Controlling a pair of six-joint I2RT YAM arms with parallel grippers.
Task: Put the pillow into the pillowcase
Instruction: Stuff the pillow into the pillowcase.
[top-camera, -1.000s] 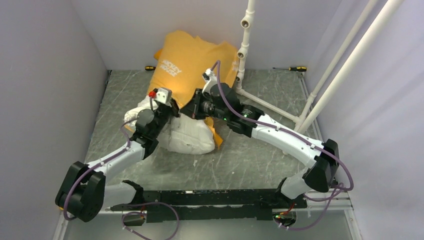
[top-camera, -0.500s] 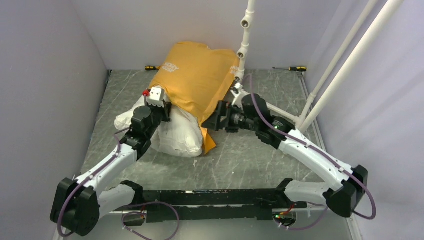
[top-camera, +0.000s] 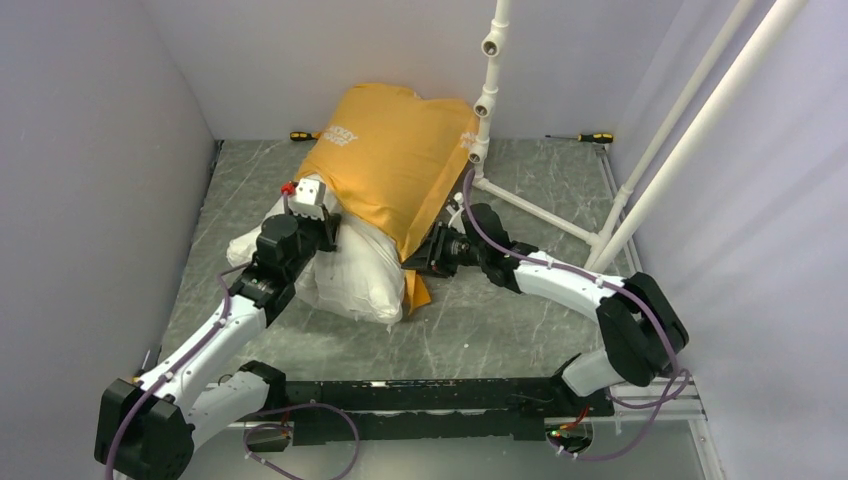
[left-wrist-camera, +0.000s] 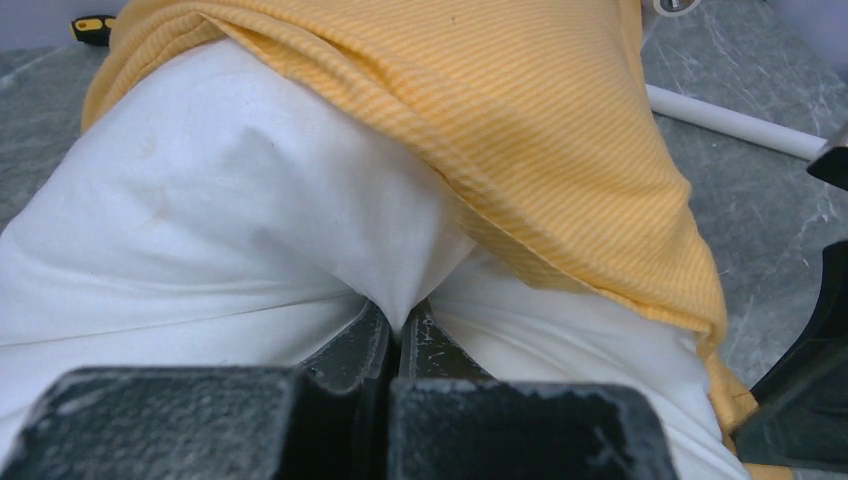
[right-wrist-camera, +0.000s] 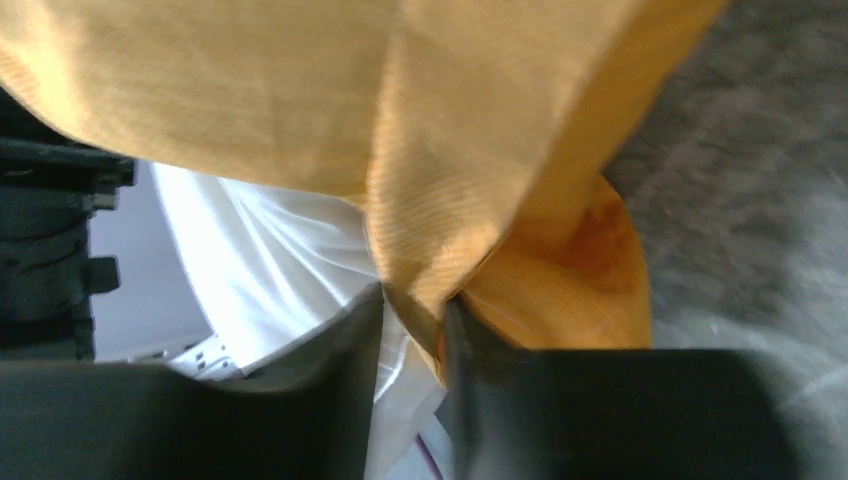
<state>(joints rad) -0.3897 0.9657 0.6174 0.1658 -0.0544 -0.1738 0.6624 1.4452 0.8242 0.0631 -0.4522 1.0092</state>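
The pillow (top-camera: 350, 275) lies on the desk (top-camera: 500, 320) with its far half inside the case (top-camera: 385, 165) and its near end bare. The case's open hem runs slantwise across the pillow's middle. One orange corner droops to the desk on the right.

The left jaws are pressed together on a ridge of white pillow cloth, just under the hem. The right jaws stand a little apart with a fold of the hem's right side between them. Whether they bite it firmly I cannot tell.

The step in hand looks to be drawing the mouth of the case down over the bare end. To do it well, the right jaws should take a deep bite of orange cloth only (white cloth lies close beside that fold, so a double catch is a risk). The pull should then run low along the desk toward the near edge, while the left jaws brace the pillow against it. The left pinch sits in the hem's path, so it will likely need to shift nearer before the hem can pass.
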